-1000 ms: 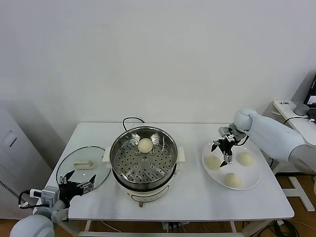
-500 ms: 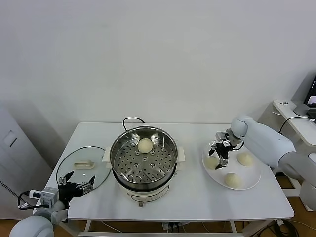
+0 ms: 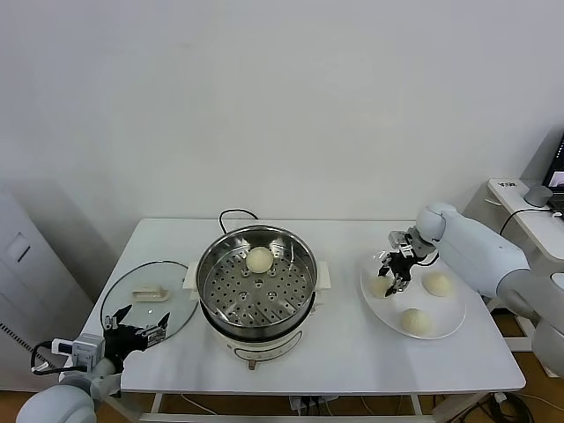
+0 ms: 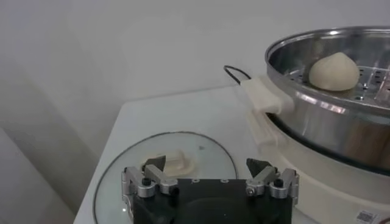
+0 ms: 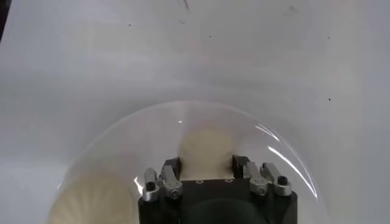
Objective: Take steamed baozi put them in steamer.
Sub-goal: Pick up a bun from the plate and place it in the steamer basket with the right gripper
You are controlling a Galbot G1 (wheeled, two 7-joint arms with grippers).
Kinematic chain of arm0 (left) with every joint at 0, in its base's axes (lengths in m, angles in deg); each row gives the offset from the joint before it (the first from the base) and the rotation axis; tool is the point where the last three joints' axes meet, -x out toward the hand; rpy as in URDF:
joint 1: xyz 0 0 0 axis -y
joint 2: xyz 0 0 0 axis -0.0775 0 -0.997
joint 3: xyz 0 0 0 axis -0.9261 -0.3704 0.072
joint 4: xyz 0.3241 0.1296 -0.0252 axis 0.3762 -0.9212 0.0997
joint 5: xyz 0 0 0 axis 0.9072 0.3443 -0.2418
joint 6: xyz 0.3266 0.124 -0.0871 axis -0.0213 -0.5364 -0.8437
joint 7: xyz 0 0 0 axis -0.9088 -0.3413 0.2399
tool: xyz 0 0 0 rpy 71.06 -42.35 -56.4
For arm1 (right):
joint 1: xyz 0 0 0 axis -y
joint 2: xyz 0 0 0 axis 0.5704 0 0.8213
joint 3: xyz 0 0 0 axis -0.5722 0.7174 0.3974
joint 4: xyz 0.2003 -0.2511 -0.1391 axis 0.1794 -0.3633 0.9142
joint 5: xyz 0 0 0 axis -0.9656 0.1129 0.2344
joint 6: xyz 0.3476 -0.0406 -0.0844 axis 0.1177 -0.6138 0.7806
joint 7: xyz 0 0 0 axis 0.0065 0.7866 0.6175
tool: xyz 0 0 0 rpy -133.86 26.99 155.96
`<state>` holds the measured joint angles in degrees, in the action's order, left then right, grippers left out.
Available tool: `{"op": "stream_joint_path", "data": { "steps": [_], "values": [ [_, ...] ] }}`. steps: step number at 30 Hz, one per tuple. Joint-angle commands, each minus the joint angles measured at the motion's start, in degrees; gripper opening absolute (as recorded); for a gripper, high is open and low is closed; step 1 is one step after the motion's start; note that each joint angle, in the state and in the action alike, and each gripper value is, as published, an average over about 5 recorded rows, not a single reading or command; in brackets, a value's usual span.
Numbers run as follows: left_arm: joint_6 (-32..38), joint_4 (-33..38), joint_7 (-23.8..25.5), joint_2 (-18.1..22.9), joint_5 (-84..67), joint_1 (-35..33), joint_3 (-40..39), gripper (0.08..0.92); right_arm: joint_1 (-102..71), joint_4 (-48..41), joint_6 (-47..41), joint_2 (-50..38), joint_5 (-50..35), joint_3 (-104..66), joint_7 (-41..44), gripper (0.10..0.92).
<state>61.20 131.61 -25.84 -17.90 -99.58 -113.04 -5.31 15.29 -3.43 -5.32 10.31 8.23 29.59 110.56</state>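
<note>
Head view: right hand narrowed onto baozi.

This looks like a robot test room or lab dressed up as a kitchen corner, not a home. A plain white table stands against a bare white wall, carrying only cooking props: an electric steamer with its black cord at the table's far edge, a white plate and a glass lid. Off the table's right edge sits a white desk with what seems a screen.
</note>
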Motion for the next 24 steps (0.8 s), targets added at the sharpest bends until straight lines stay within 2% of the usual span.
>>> {"op": "stream_joint_path", "data": {
  "steps": [1,9,16,24],
  "values": [
    [-0.46,0.13,-0.41,0.02,0.12,0.2,-0.03,0.823,15.79,16.27,-6.42,-6.93,-15.69,17.35,1.98,0.527],
    [-0.69,-0.18,-0.76,-0.12,0.46,0.86,-0.39,0.823,34.72,28.56,-13.65,-9.25,-26.53,31.02,2.15,0.526],
    [-0.82,-0.01,-0.97,-0.13,0.64,1.24,-0.56,0.823,42.9,35.09,-21.87,-4.67,-37.75,34.34,-1.58,0.529],
    [-0.79,0.15,-1.09,-0.23,0.62,1.16,-0.5,0.823,43.57,37.69,-28.34,2.43,-47.91,32.5,-9.83,0.527]
  ]
}}
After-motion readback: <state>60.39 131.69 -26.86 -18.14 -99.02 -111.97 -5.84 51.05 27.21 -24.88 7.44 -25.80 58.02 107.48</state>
